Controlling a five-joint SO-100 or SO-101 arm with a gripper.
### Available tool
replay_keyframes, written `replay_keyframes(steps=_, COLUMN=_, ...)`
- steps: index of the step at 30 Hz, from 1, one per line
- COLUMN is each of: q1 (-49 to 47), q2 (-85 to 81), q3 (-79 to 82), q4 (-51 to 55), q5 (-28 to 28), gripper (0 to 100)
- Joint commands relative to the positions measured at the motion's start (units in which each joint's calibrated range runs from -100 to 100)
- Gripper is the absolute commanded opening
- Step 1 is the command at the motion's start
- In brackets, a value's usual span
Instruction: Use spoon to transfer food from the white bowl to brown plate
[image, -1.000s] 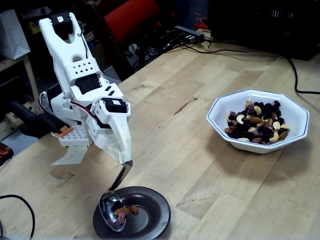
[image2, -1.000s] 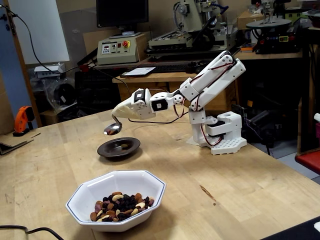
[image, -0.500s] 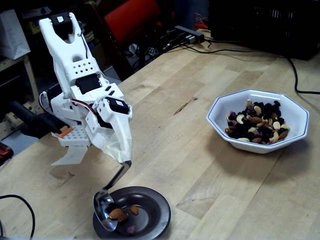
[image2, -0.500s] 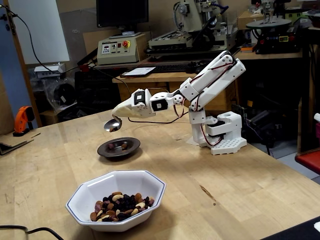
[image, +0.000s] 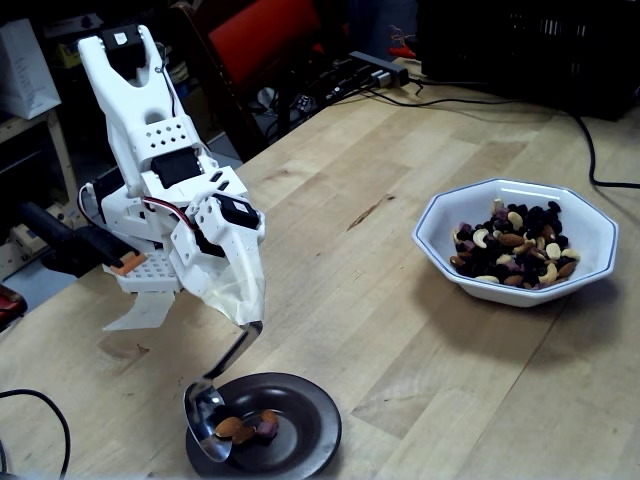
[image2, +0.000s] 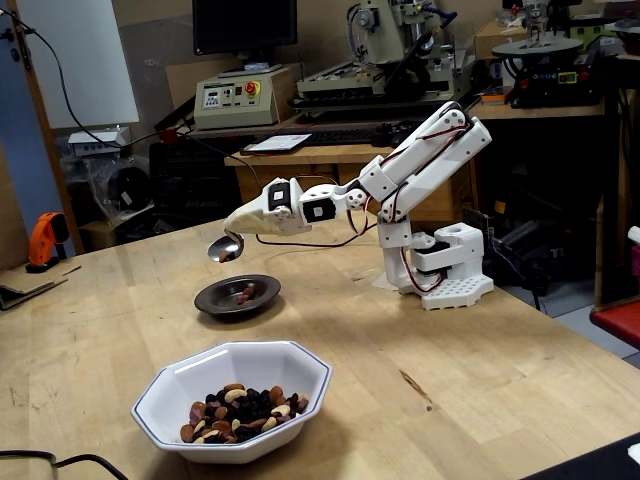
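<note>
My gripper (image: 246, 312) (image2: 246, 224), wrapped in white, is shut on the bent handle of the silver spoon (image: 206, 420) (image2: 225, 248). The spoon's oval bowl is tipped on its side and hangs just above the left rim of the brown plate (image: 305, 440) (image2: 213, 304). A few pieces of food (image: 246, 428) (image2: 245, 293) lie in the plate's centre. Across the table stands the white bowl (image: 592, 232) (image2: 198, 378), holding a heap of nuts and dark dried fruit (image: 514, 250) (image2: 240, 407).
The arm's white base (image: 150, 272) (image2: 452, 282) stands at the table edge behind the plate. A black cable (image: 590, 150) runs past the white bowl, another cable (image: 40, 400) loops near the plate. An orange tool (image2: 44, 240) sits at the table's far left.
The spoon rolled onto its side over the plate. Some of the pieces that were in it now lie on the plate.
</note>
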Motion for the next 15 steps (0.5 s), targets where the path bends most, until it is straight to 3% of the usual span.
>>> replay_keyframes(steps=1, q1=-0.7, q2=-0.2, q3=0.4, q4=-0.1, q5=0.2, gripper=4)
replay_keyframes(steps=15, q1=-0.7, q2=-0.3, q3=0.4, q4=-0.1, q5=5.8, gripper=4)
